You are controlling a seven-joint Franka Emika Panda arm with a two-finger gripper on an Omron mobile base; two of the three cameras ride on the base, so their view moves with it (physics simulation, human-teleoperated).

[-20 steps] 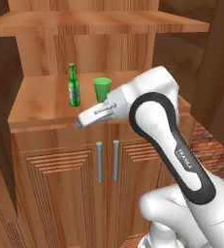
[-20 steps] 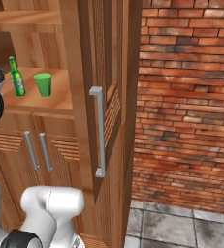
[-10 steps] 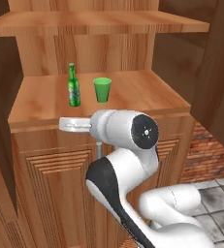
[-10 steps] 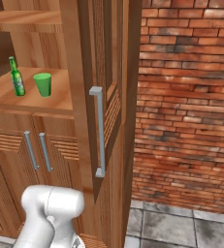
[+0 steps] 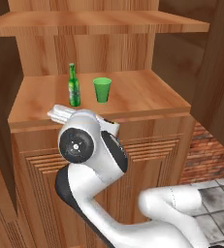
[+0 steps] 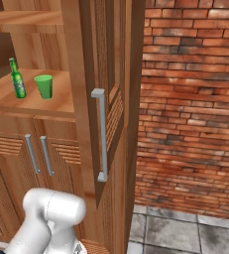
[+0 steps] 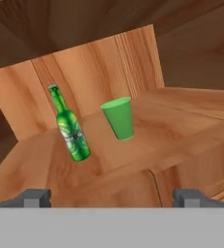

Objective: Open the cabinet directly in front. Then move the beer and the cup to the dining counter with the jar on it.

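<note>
Right now cabinet (image 6: 111, 99) stands open, door swung to centre of right base view. Beer (image 7: 71, 127) upright at left-centre of hand view, cup (image 7: 119, 117) just beside it to right, both on shelf (image 5: 133, 97). Gripper (image 7: 111, 197) spread wide, empty, low at shelf edge. Risks, as I judge: finger clips shelf lip; bottle tall, narrow, tips if nudged; wide jaws sweep cup along.

Arm folded low, elbow raised; hand (image 7: 111, 197) empty, fingers spread wide
</note>
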